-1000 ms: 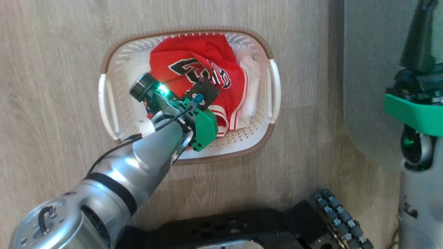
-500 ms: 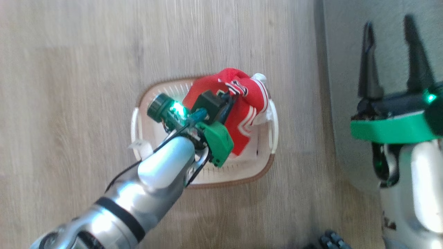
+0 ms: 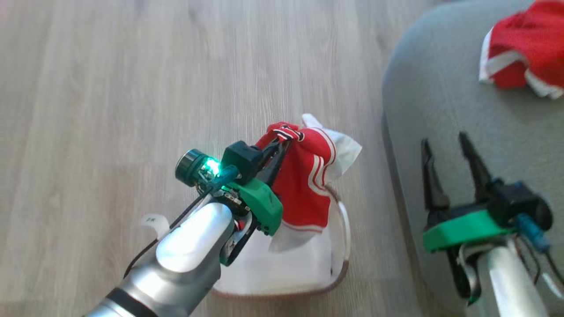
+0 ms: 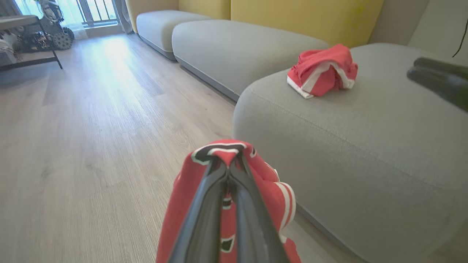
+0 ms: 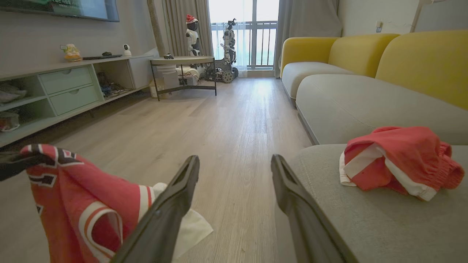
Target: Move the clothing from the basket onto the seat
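The jaws of the left gripper are being pressed together on a fold of the red jersey, and the cloth, white stripes showing, is being held dangling over the white basket down on the wooden floor. Over to the right, the right gripper is being held with its jaws wide apart and nothing between them, above the near edge of the grey-green seat. Further back on that seat, a second red garment is being seen lying crumpled, well apart from both grippers.

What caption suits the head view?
Left gripper holds a red jersey above the basket, beside the seat; right gripper open.
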Available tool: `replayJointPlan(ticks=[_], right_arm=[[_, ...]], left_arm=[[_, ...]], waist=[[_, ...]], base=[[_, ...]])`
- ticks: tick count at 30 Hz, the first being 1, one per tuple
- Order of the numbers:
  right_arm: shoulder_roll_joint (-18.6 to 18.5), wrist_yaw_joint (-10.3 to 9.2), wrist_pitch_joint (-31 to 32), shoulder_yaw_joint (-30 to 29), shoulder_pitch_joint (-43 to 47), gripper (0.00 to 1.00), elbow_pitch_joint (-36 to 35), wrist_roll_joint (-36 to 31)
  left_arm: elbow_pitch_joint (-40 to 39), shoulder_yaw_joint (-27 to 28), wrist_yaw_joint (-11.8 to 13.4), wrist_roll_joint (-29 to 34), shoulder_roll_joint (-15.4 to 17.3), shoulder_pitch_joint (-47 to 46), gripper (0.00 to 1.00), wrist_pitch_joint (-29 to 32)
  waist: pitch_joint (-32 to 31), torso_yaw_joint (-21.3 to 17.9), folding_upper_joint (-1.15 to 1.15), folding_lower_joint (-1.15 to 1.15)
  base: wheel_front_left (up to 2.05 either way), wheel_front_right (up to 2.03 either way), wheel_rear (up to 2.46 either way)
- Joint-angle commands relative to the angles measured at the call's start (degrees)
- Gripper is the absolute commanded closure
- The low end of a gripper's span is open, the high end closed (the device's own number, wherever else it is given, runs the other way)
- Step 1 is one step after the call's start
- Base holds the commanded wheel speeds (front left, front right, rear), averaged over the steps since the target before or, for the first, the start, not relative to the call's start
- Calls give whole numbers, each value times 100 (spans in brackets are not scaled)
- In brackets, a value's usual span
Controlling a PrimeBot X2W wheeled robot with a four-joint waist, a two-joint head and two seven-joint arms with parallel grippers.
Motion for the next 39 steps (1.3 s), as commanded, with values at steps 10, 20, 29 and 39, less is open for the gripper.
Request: replayJointPlan(ticks=[10, 20, 29, 39], right_arm=[[4, -2, -29, 634, 332, 0, 305, 277], [4, -2, -29, 1479, 155, 0, 702, 497], [4, -2, -29, 2584, -168, 0, 1126, 1019], [4, -2, -29, 3316, -634, 0, 1451, 1871]], left_arm=[[-802, 472, 91, -206, 360, -335, 100, 170], [-1069, 513, 86, -238, 183, -921, 100, 450], [-967, 444, 66, -246, -7, -1241, 100, 584], [-857, 306, 53, -263, -137, -1319, 100, 615]], waist=[[-1485, 105, -1, 1], [-1777, 249, -1, 1], [-1848, 315, -1, 1], [-1884, 406, -1, 1]], base=[[0, 0, 0], [0, 0, 0], [0, 0, 0], [0, 0, 0]])
